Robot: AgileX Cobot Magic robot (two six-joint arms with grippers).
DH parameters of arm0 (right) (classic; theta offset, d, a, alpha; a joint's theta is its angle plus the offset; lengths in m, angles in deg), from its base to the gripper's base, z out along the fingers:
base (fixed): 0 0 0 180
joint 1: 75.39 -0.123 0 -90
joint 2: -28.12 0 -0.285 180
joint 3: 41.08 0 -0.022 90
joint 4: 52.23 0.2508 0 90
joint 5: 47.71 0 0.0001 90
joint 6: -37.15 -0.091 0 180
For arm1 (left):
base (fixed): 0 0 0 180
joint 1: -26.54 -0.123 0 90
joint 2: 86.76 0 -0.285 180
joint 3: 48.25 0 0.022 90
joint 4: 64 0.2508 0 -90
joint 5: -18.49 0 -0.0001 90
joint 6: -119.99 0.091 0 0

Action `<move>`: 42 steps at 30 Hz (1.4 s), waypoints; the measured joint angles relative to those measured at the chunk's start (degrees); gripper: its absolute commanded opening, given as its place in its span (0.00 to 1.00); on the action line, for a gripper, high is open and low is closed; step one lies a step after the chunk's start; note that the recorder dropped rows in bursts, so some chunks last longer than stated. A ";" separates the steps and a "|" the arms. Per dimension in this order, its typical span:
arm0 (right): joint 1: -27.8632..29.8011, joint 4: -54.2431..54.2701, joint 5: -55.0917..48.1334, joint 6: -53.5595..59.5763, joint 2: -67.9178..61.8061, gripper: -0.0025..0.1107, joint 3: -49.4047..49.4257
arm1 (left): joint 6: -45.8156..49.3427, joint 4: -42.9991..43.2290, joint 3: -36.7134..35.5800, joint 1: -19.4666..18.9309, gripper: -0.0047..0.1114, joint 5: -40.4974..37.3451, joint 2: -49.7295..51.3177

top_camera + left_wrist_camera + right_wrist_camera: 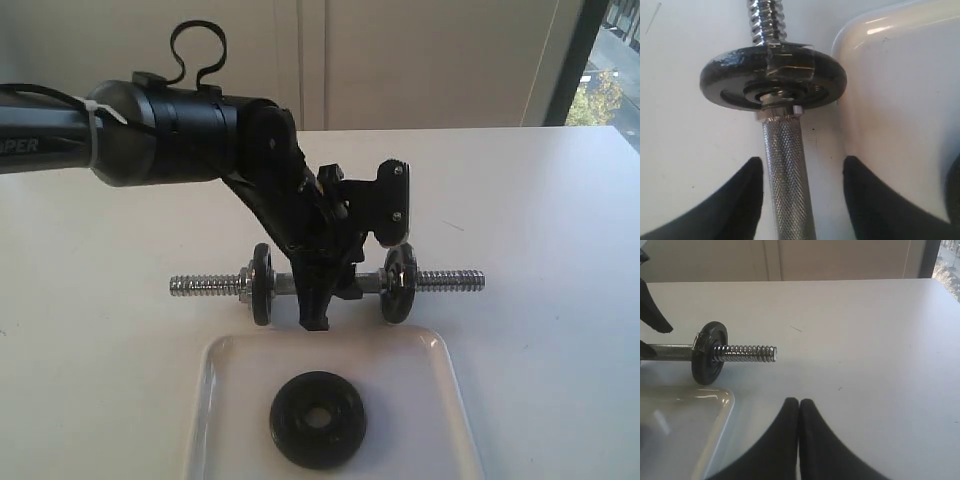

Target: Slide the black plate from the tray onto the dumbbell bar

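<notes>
The black plate [317, 418] lies flat in the white tray [410, 400] at the front. Just behind the tray, the chrome dumbbell bar [450, 279] rests on the table, carrying two black discs [262, 284] [397, 285]. My left gripper [330, 300] reaches down over the bar's middle. In the left wrist view it [804, 162] stands open, with the knurled bar [787, 190] between its fingers [747, 195] and untouched. My right gripper [799, 402] is shut and empty, well above the table beside the tray corner [685, 425], facing the bar's threaded end [745, 353].
The white table [550, 200] runs back to a pale wall. A window [610, 60] is at the far right. The tray's rounded corner [900, 100] lies right beside one disc [772, 75]. The right arm is out of the exterior view.
</notes>
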 measured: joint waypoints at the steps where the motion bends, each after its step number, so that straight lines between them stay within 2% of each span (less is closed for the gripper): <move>1: 0.00 0.00 0.00 0.00 0.00 0.02 0.00 | 0.14 0.00 0.00 0.00 0.60 0.63 0.44; 13: 0.00 0.00 0.00 0.00 0.00 0.02 0.00 | 0.86 -0.09 0.11 0.00 0.61 11.60 6.81; 29: 0.00 0.00 0.00 0.00 0.00 0.02 0.00 | 0.86 -1.54 0.11 0.00 0.59 14.27 8.58; 36: 0.00 0.00 0.00 0.00 0.00 0.02 0.00 | 0.86 -1.79 0.11 0.00 0.41 14.61 8.58; 42: 0.00 0.00 0.00 0.00 0.00 0.02 0.00 | -0.09 -2.14 0.11 0.08 0.08 13.76 8.72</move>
